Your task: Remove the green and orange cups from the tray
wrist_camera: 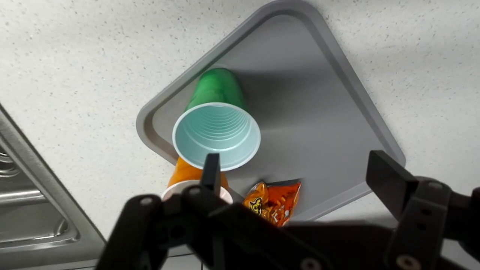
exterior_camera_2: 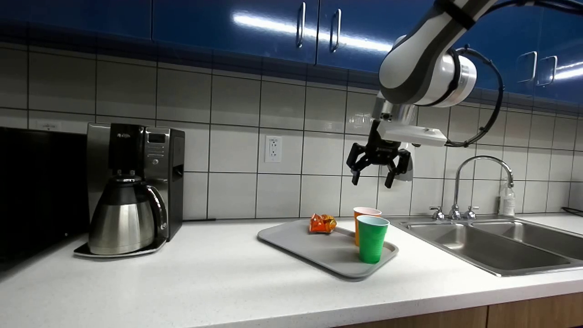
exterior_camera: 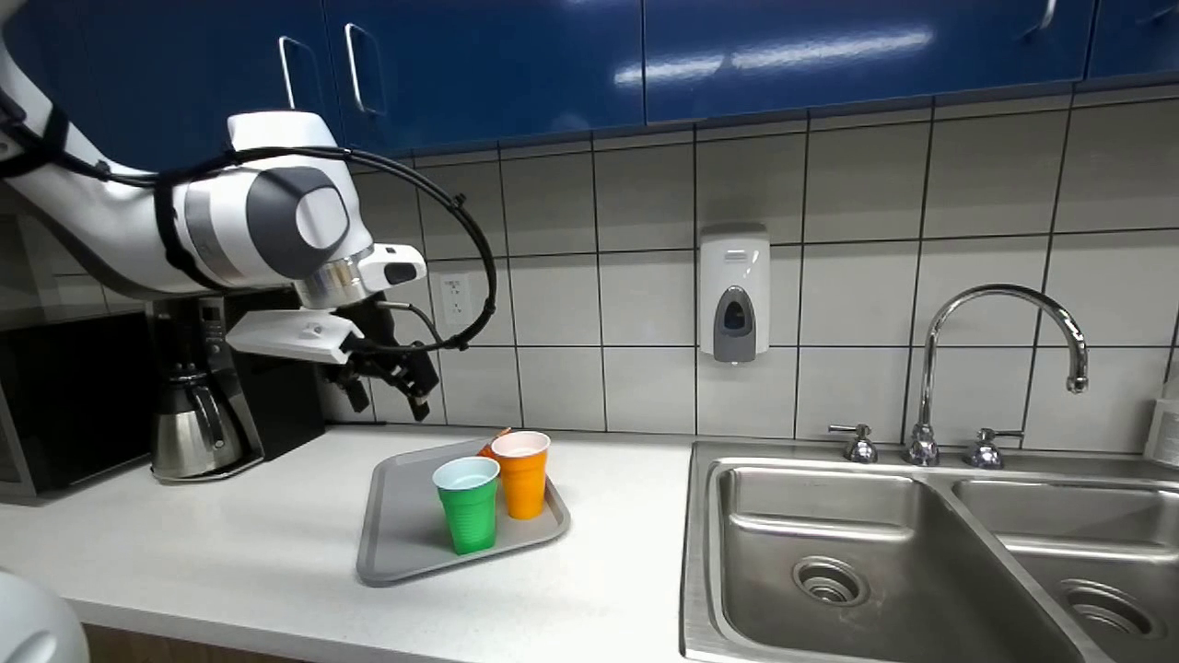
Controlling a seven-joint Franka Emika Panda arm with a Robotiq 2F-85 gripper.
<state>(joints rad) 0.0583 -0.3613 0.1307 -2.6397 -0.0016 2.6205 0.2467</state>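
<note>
The green cup point(exterior_camera: 471, 516) point(exterior_camera_2: 372, 241) point(wrist_camera: 217, 90) stands upright near one corner of the grey tray point(exterior_camera: 401, 502) point(exterior_camera_2: 305, 243) point(wrist_camera: 318, 123). The orange cup point(exterior_camera: 525, 483) point(exterior_camera_2: 365, 212) point(wrist_camera: 184, 172) stands upright close to it on the tray. The green cup hides part of it in both exterior views and the wrist view; a finger also covers it in the wrist view. My gripper point(exterior_camera: 390, 405) point(exterior_camera_2: 372, 180) point(wrist_camera: 296, 168) is open and empty, pointing down above the back of the tray, higher than the cups and touching nothing.
An orange snack bag point(exterior_camera: 495, 444) point(exterior_camera_2: 322, 223) point(wrist_camera: 277, 202) lies on the tray. A steel double sink point(exterior_camera: 700, 552) point(exterior_camera_2: 455, 269) is set in the counter beside it. A coffee maker point(exterior_camera: 198, 433) point(exterior_camera_2: 127, 214) stands on the opposite side. Blue cabinets point(exterior_camera: 497, 64) point(exterior_camera_2: 237, 36) hang above.
</note>
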